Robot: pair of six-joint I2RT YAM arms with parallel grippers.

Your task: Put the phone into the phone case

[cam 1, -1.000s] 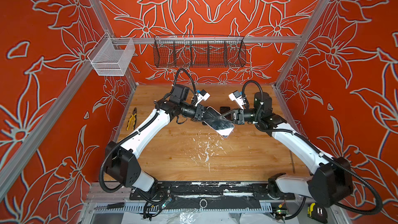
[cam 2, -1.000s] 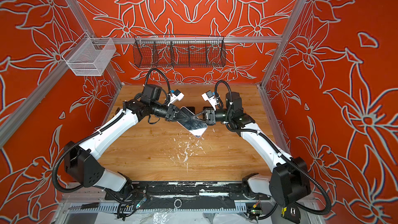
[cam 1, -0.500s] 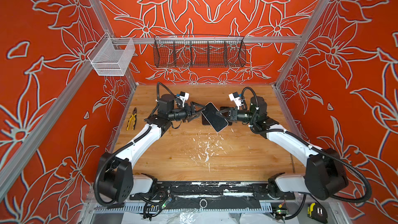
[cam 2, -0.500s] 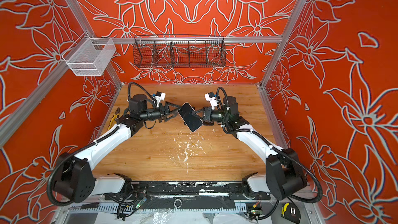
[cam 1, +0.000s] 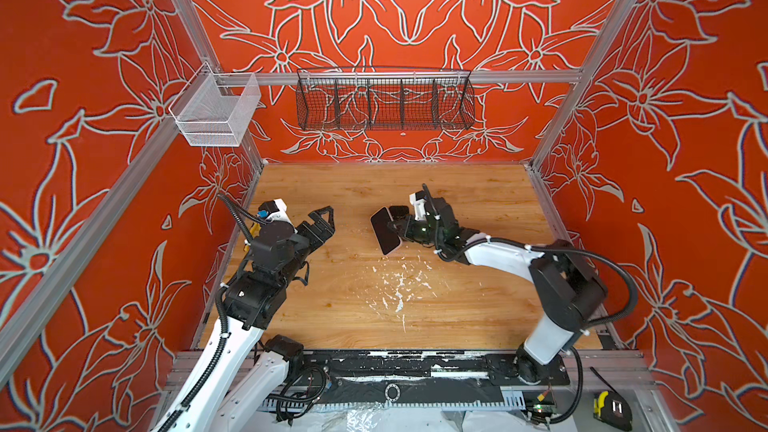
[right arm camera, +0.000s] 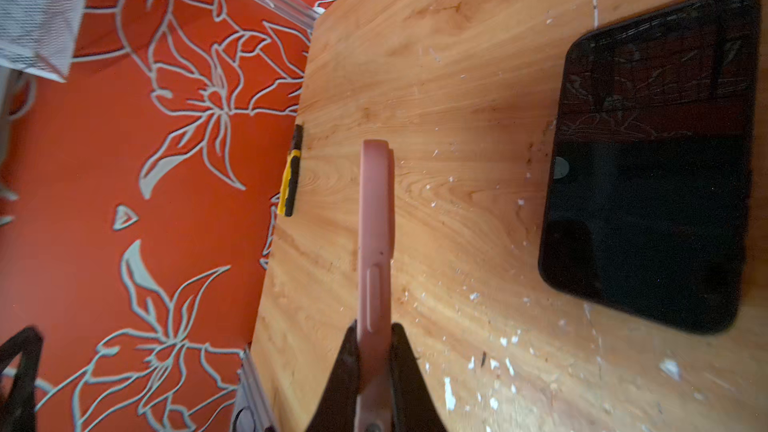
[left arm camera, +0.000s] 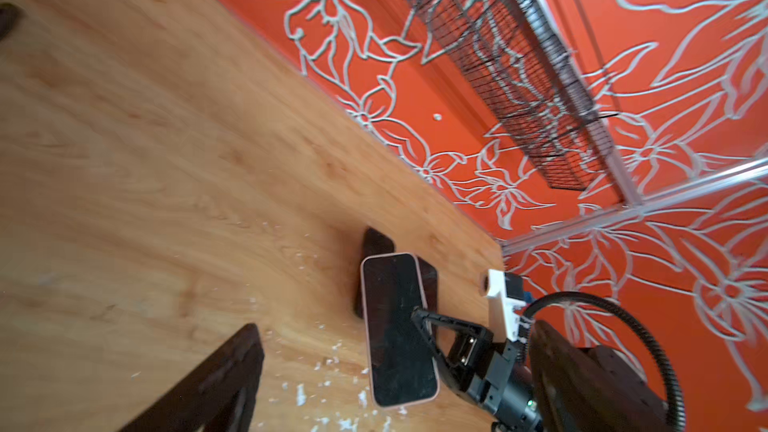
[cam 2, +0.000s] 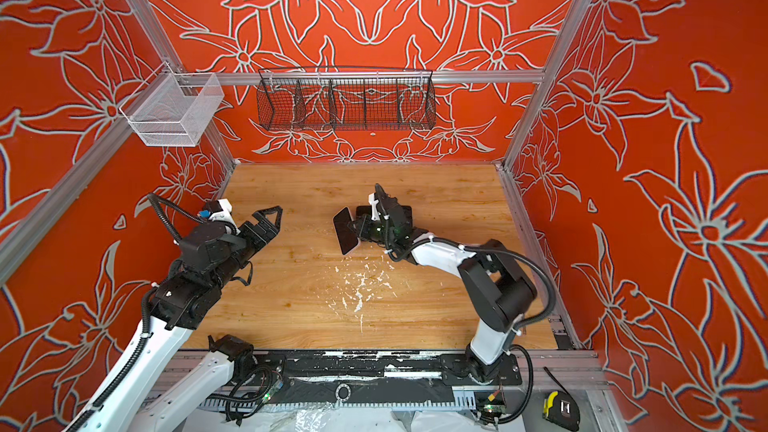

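Over wooden table point(cam 1: 332, 313), right tool point(cam 1: 400, 226) holds phone case point(cam 1: 382, 229) front-to-back

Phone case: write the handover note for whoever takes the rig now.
Left gripper: open, empty, clear of the work.
Right gripper: shut on the pink phone case, its broad side toward the left gripper.
A dark face fills the case; whether that is the phone seated, I cannot tell.
A black phone lies flat on the table.
To do: check the seating, then set the case down.

There's the slim pink-rimmed case point(left arm camera: 390, 317), black-faced; glossy black flat phone point(right arm camera: 652, 168); pale wood-grain tabletop point(cam 1: 353, 317) speckled with white flecks point(cam 1: 399, 284); orange-red walls point(cam 1: 415, 14), white flower outlines.
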